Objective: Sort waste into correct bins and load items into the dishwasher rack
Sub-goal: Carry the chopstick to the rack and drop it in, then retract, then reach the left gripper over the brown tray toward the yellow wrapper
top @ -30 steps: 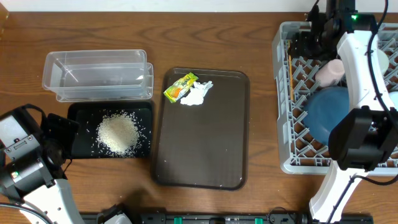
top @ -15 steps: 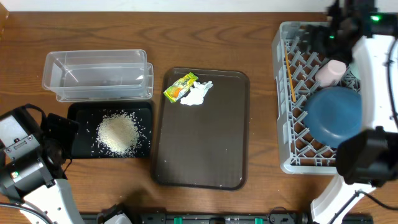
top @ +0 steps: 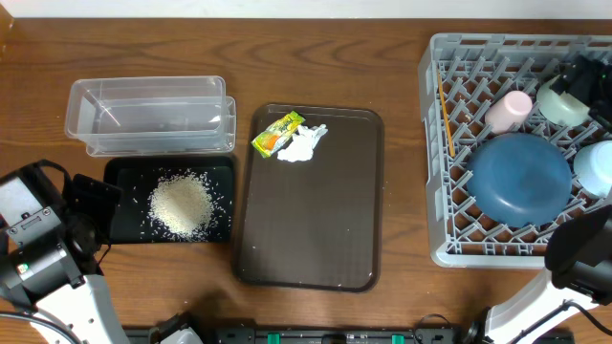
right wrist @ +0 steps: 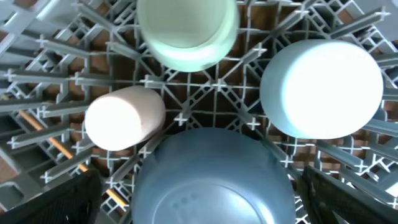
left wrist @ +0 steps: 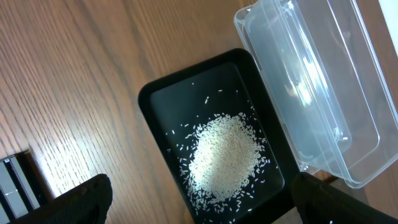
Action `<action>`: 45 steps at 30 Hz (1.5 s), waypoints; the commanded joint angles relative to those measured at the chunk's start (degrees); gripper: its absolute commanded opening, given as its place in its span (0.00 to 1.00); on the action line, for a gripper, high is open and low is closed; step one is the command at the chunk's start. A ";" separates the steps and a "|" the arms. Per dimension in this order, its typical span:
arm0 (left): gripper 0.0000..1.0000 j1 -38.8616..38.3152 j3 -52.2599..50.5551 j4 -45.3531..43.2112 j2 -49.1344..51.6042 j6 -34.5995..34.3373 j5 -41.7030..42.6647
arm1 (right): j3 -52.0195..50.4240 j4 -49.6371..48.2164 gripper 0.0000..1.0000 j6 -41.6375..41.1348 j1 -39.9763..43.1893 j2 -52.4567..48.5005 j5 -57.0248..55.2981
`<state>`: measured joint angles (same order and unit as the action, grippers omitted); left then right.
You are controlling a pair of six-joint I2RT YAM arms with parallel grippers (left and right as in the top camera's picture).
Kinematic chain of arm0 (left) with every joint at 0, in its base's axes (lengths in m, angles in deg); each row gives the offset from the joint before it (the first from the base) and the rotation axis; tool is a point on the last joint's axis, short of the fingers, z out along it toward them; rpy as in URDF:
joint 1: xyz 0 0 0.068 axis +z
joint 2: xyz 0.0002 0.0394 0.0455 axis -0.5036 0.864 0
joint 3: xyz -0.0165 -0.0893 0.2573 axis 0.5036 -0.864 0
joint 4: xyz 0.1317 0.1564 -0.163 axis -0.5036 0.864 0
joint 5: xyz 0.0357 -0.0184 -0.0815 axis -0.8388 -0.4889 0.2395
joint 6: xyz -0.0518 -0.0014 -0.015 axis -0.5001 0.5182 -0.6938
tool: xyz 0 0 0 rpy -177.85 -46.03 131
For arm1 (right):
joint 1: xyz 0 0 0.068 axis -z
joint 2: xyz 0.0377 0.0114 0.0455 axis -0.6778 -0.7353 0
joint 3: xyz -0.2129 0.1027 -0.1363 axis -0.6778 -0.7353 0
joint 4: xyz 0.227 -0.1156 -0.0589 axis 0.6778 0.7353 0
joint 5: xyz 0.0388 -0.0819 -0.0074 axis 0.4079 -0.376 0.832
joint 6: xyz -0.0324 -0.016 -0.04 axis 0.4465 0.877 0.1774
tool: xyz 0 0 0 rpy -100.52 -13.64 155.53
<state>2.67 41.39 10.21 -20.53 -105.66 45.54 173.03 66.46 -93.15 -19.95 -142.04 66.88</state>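
Note:
The grey dishwasher rack point(top: 449, 239) stands at the right. It holds the dark-blue bowl point(top: 521, 179), pink cup point(top: 508, 110), mint-green bowl point(top: 561, 102), light-blue bowl point(top: 595, 167) and wooden stick point(top: 446, 119). The rice heap point(top: 180, 205) lies in the black tray point(top: 124, 177), beside the clear tub point(top: 148, 115). The yellow-green wrapper point(top: 276, 133) and white tissue point(top: 303, 143) lie on the brown tray point(top: 311, 220). My left gripper point(left wrist: 199, 211) is open to the left of the rice point(left wrist: 224, 155). My right gripper point(right wrist: 199, 199) is open and empty above the rack.
The clear tub point(left wrist: 311, 81) looks empty and touches the black tray's point(left wrist: 161, 106) far side. In the right wrist view the mint-green bowl point(right wrist: 186, 31), light-blue bowl point(right wrist: 321, 87) and pink cup point(right wrist: 121, 118) lie upside down among the pegs. Bare wood surrounds the trays.
My right arm has swung right, partly out of the overhead view, uncovering the mint-green and light-blue bowls in the rack. The left arm and the waste have not moved.

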 commanded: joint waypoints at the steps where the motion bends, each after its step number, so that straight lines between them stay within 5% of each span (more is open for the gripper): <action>1: 0.95 0.31 1.16 0.15 -0.02 -0.11 -0.26 | -0.04 0.17 0.99 -1.14 0.83 0.35 -0.02; 18: 0.95 0.28 1.18 0.24 -0.02 -0.76 1.09 | -0.04 0.20 0.99 -1.14 0.85 0.35 -0.02; 22: 0.95 0.28 1.16 5.97 -0.02 -1.51 16.09 | -0.04 0.20 0.99 -1.14 0.85 0.35 -0.02; 32: 0.95 -0.31 1.16 13.60 -0.02 -0.83 37.35 | -0.04 0.17 0.99 -1.14 0.85 0.35 -0.02; 35: 0.95 -3.65 1.14 10.29 -0.09 14.95 52.39 | -0.04 0.20 0.99 -1.14 0.85 0.35 -0.02; 37: 0.95 -6.97 1.16 7.48 -0.04 18.38 58.51 | -0.04 0.17 0.99 -1.14 0.85 0.35 -0.02; 40: 0.95 -15.21 2.01 1.64 0.50 17.88 56.22 | -0.04 0.17 0.99 -1.14 0.85 0.35 -0.02; 45: 0.95 -33.57 8.83 0.33 8.46 14.32 37.24 | -0.04 0.20 0.99 -1.14 0.85 0.35 -0.02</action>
<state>-23.01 45.50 10.86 -16.68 -92.16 92.09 173.03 66.60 -93.54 -19.75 -142.04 67.01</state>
